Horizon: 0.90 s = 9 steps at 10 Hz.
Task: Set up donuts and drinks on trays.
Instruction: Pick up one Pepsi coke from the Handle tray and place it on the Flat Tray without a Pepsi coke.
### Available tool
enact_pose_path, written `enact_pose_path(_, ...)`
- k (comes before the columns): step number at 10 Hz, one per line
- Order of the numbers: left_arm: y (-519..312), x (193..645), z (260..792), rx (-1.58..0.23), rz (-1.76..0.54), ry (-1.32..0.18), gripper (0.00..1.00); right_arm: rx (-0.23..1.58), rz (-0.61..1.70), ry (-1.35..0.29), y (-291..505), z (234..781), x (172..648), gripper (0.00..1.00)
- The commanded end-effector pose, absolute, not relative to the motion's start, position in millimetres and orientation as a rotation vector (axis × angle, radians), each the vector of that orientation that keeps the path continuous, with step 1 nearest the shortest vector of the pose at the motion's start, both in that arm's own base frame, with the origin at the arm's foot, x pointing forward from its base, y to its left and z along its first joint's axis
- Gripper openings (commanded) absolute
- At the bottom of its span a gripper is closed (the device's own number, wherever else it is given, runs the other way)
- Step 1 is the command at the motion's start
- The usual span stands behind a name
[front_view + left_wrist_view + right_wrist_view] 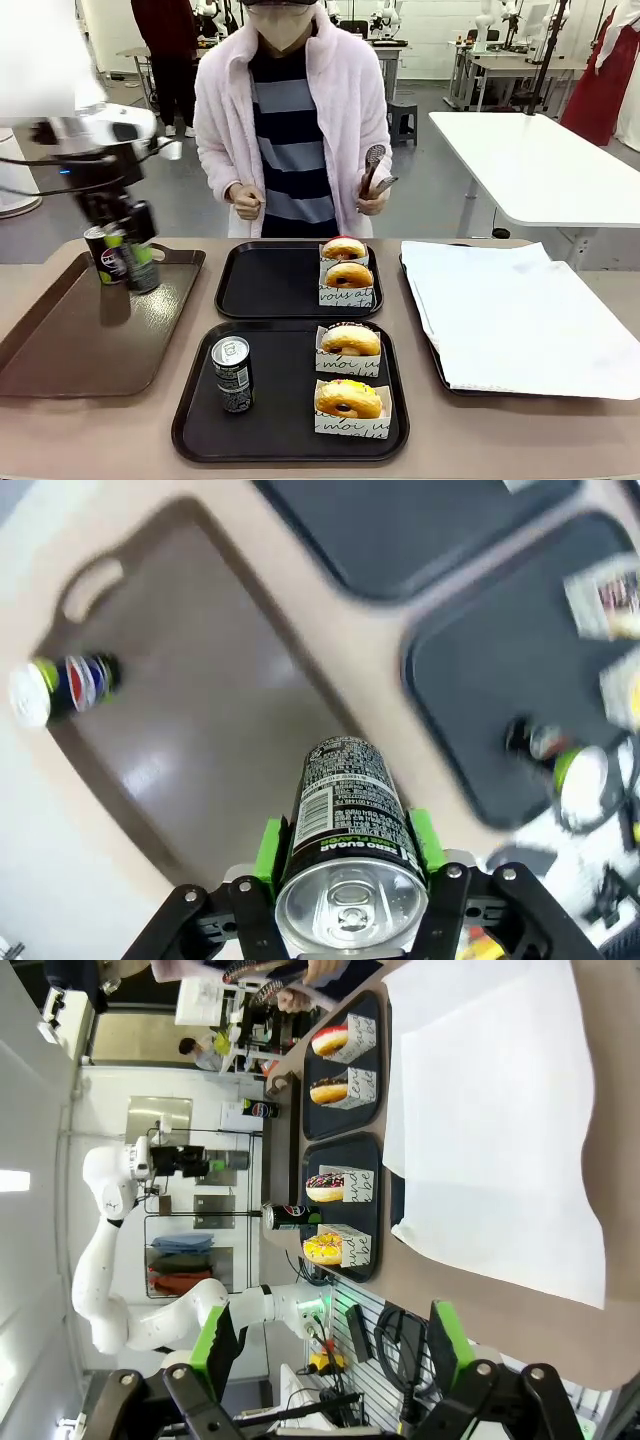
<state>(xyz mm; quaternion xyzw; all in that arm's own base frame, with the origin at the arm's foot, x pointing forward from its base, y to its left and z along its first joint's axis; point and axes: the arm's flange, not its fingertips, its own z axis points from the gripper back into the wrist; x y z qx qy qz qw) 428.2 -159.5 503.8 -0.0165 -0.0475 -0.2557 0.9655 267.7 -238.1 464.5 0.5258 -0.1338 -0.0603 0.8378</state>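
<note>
Front view: the left gripper [138,262] hangs over the brown tray [60,340], its jaws closed around a black can with green marks [140,265], lifted clear of the tray floor. A second can [102,256] with a Pepsi logo is just beside it, toward the brown tray's far rim. To the right of the brown tray lie two black trays, one behind the other. The near black tray [200,420] carries a grey-patterned can [233,374] standing upright on the side nearer the brown tray, and two donuts in paper sleeves, one [350,340] behind the other [348,400], on the side away from it. The far black tray [260,285] holds two more sleeved donuts [347,272] on the side away from the brown tray. A person [290,110] stands beyond the far black tray, tongs [373,170] in one hand. A tray lined with white paper [520,310] lies farthest from the brown tray.

In the left wrist view the green pads [268,850] press both sides of the held can [345,830], with the brown tray [230,720] below it and the other can [60,685] near that tray's handle end.

In the right wrist view the right gripper [330,1350] is held wide open, with nothing between its fingers, off the edge of the table beside the white paper [490,1120].
</note>
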Motion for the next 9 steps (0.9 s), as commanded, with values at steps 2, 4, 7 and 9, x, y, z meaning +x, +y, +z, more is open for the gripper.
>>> enact_pose_path(2,-214,496,488,0.081,-0.373,-0.123,0.58,1.129,-0.113,-0.304,-239,465,268,1.0)
enact_pose_path(4,-243,527,473,0.084,-0.407,-0.159,0.58,1.129,-0.113,-0.304,-239,465,268,1.0)
enact_pose_path(7,-276,541,445,0.024,-0.499,-0.177,0.58,1.129,-0.113,-0.304,-239,465,268,1.0)
enact_pose_path(9,-291,545,420,-0.001,-0.548,-0.175,0.58,1.129,-0.113,-0.304,-239,465,268,1.0)
